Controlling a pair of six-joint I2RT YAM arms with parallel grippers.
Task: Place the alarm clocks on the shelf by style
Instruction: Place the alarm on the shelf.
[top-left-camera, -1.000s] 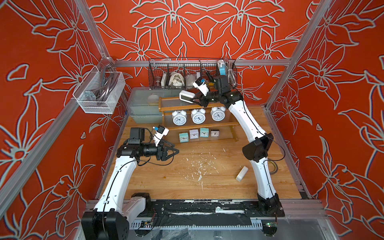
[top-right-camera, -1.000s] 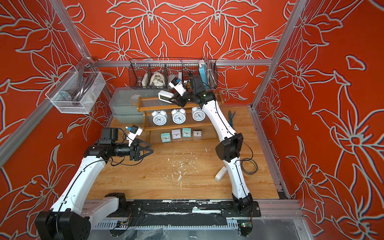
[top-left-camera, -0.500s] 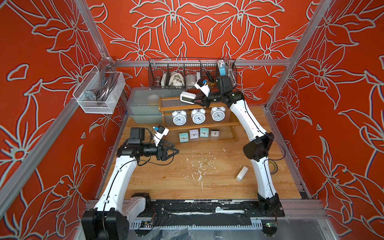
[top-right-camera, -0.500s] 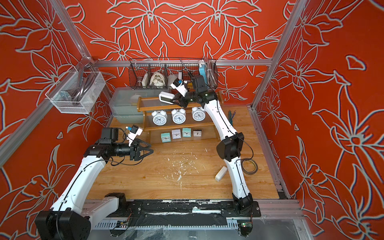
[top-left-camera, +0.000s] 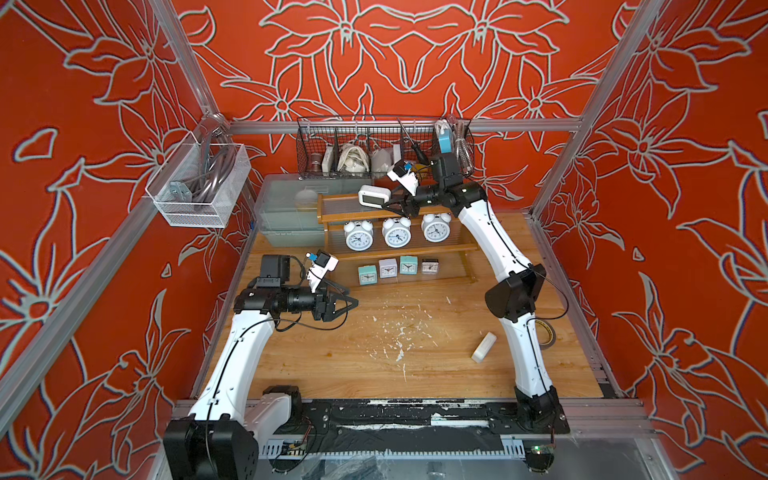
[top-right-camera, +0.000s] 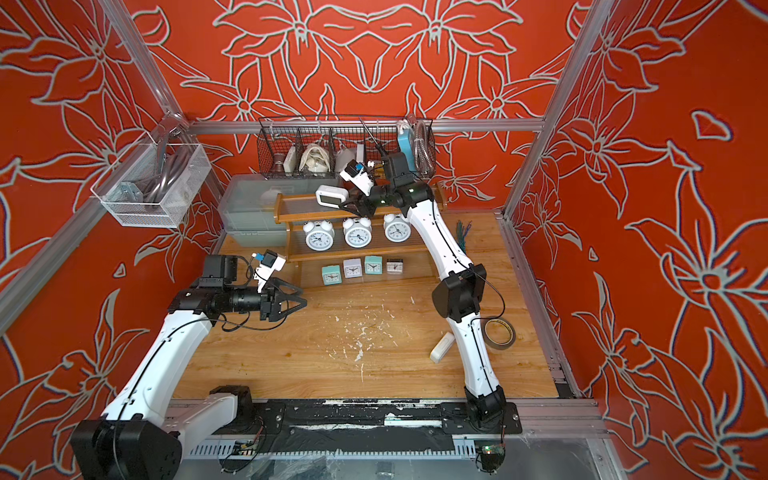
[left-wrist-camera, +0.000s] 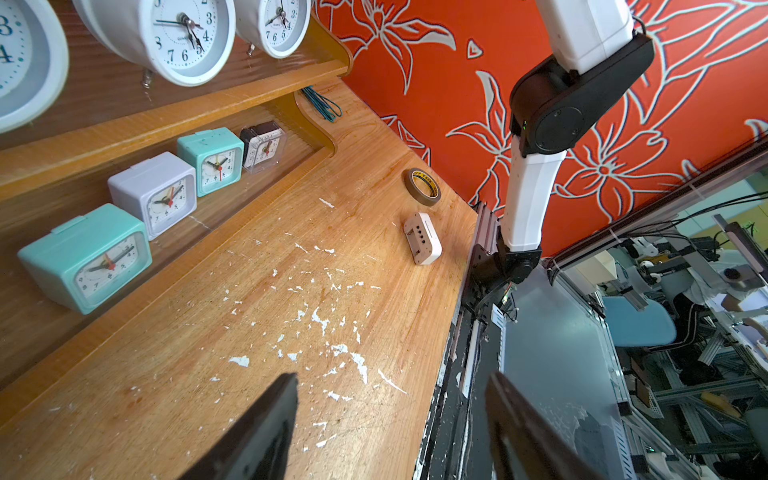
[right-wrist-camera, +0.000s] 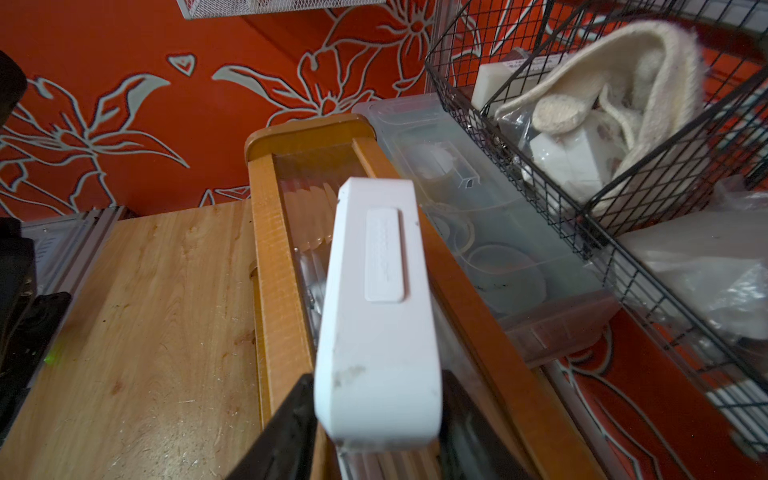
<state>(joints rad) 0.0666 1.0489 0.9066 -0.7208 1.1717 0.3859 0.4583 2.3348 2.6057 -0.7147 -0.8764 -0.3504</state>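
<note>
Right gripper (top-left-camera: 391, 201) is up at the shelf (top-left-camera: 340, 217), twelve o'clock on the table, with the white digital clock (top-left-camera: 372, 197) between its jaws over the top tier. In the wrist view the fingers (right-wrist-camera: 286, 424) sit against both sides of it, but I can't tell whether they pinch it or merely flank it. I also can't tell whether its base is down on the ribbed panel.

That's my worry. Released while tilted, it could tip over the front rail onto the three twin-bell clocks (top-left-camera: 397, 232) one tier down, or fall back toward the plastic bin (top-left-camera: 286, 208) at eleven o'clock. Backing out crooked could drag it too, and the wire basket (top-left-camera: 307, 149) crowds the wrist.

Left gripper (left-wrist-camera: 391, 378) hangs at nine o'clock, jaws spread, empty. The other digital clock (top-left-camera: 483, 347) lies at four o'clock near the tape roll (left-wrist-camera: 417, 192), not yet shelved.
</note>
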